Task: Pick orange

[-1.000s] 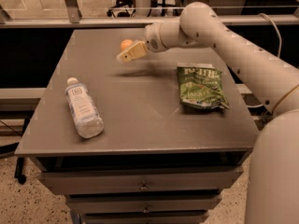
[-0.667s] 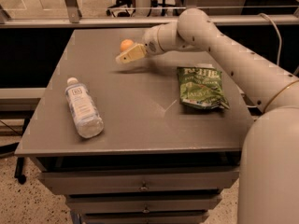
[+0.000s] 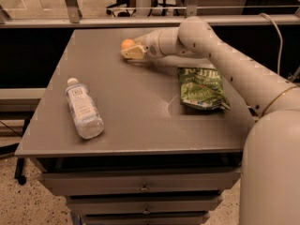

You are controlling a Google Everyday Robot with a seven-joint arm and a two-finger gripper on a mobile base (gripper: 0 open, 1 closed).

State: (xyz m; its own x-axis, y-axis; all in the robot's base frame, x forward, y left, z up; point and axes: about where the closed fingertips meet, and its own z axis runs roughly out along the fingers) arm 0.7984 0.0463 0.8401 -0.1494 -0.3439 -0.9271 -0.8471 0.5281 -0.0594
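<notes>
Up at the far side of the table (image 3: 140,125) is the gripper (image 3: 131,52), low down near the top. The orange (image 3: 126,43) sits right at its tip, on the side away from the camera. It looks like it touches the gripper, but it may only be just beside it. I cannot tell if the gripper is open, closed, or holding the orange. I also cannot tell if the orange rests on the table or is a bit above it.

The white arm (image 3: 225,55) comes in from the right and reaches across the back of the table. A green bag (image 3: 200,89) lies flat on the right side, partly under the arm. A clear bottle (image 3: 84,111) with a white cap lies on its side near the left edge, well apart from the orange. Its cap points to the back. The table is gray and has drawers (image 3: 140,185) under it. A gray cable (image 3: 276,32) hangs behind the arm.
</notes>
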